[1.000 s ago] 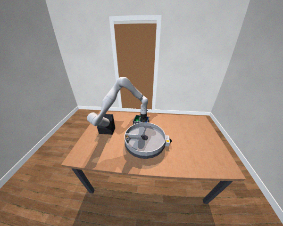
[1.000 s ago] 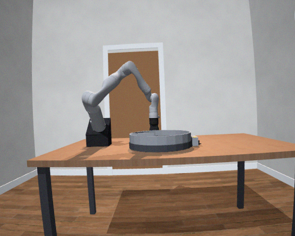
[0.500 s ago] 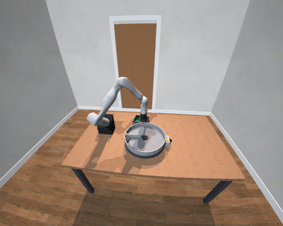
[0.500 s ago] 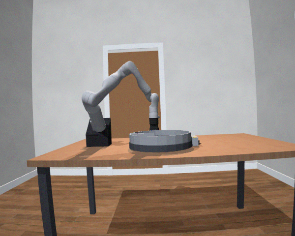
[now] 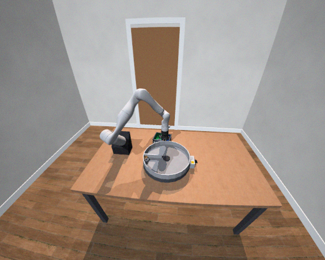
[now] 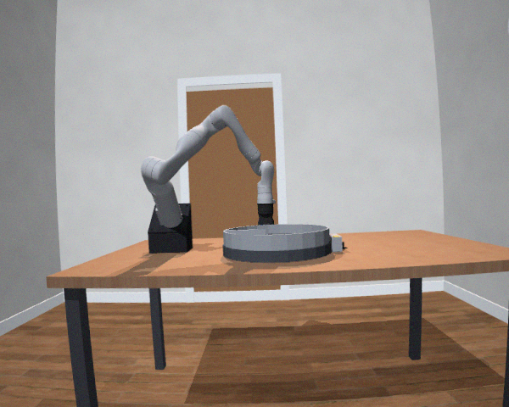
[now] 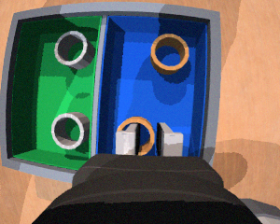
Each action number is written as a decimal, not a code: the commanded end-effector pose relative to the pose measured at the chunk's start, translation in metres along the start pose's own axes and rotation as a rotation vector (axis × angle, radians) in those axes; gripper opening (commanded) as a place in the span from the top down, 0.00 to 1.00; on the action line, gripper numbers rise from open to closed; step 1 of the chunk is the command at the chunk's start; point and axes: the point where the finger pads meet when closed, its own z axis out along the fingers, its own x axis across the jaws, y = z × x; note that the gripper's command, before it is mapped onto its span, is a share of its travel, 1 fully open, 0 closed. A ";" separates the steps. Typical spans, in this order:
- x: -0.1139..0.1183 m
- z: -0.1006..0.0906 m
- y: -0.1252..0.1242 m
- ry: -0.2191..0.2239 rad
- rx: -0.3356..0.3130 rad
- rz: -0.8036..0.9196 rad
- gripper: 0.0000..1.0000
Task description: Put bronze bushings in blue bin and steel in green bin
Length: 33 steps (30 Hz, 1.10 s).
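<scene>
The grey-rimmed box holds the green bin and the blue bin. Two steel bushings stand upright in the green bin. One bronze bushing stands upright at the far end of the blue bin. My gripper is partly open over the blue bin's near end. Another bronze bushing stands there, with one finger over its hollow and the other outside its right wall; it is not clamped. On the turntable, small parts lie at the left wall; their metals are unclear.
A light bar runs from the turntable's left wall toward its dark hub. A small white box sits against its right side. The arm's black base stands to the left. The turntable's wall hides my fingertips in the exterior view.
</scene>
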 end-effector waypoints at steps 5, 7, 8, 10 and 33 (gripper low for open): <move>0.001 -0.001 -0.001 0.002 0.002 0.000 0.58; 0.001 -0.001 -0.001 0.002 0.002 0.000 0.58; 0.001 -0.001 -0.001 0.002 0.002 0.000 0.58; 0.001 -0.001 -0.001 0.002 0.002 0.000 0.58; 0.001 -0.006 0.000 0.001 0.002 0.000 0.58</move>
